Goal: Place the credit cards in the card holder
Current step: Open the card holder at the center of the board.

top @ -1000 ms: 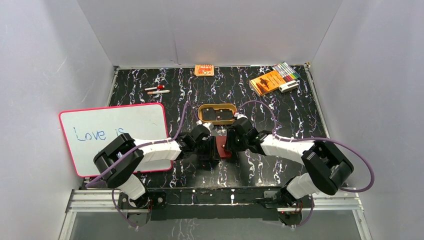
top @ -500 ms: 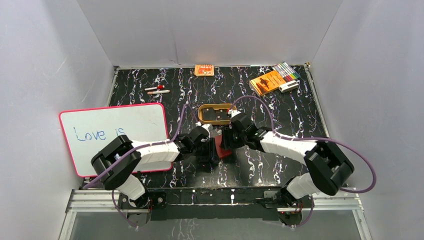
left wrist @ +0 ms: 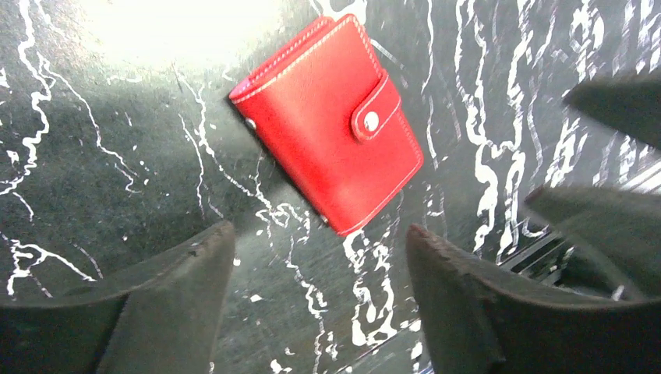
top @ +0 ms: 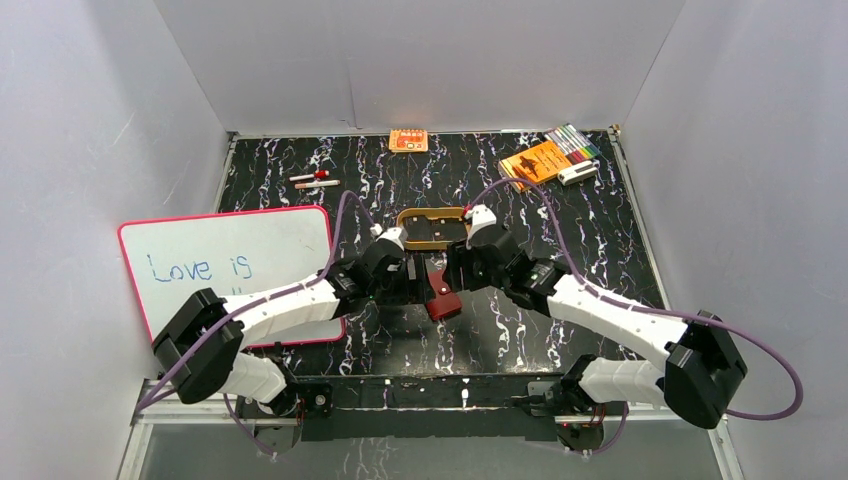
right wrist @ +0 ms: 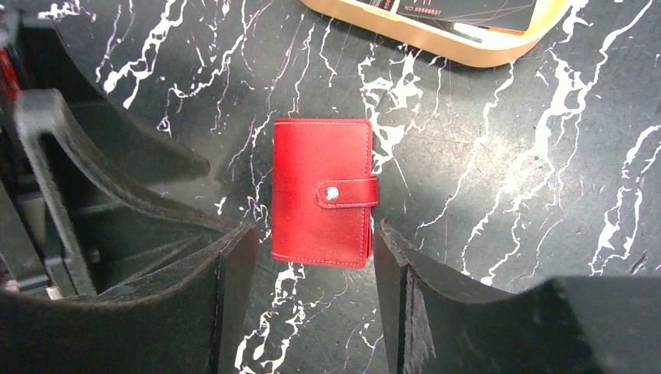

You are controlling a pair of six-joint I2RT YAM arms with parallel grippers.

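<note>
nearest to the bases, both arms reach in toward the middle of the table (top: pixel 600 250) and hang above it; the left gripper (left wrist: pixel 316 257) has its fingers well apart with nothing between them, and the right gripper (right wrist: pixel 313 265) is spread in the same way and holds nothing. the card holder (right wrist: pixel 321 192) lies flat on the table under and between the two, closed, with its tab snapped over the front. in the right wrist view it sits almost centred in the gap of the fingers, its long axis pointing straight away from the wrist and the tab on the right edge; in the left wrist view it lies beyond the fingertips and turned diagonal. so i judge the right arm is better lined up for taking it, and the holder must be opened before any card goes in. just behind it is the tan tray (top: pixel 404 222), where dark credit cards (top: pixel 435 231) rest; how many, i cannot tell. at the far edge, well apart, lie an orange packet (top: pixel 408 141), an orange booklet (top: pixel 535 163) and some markers (top: pixel 573 140)
</note>
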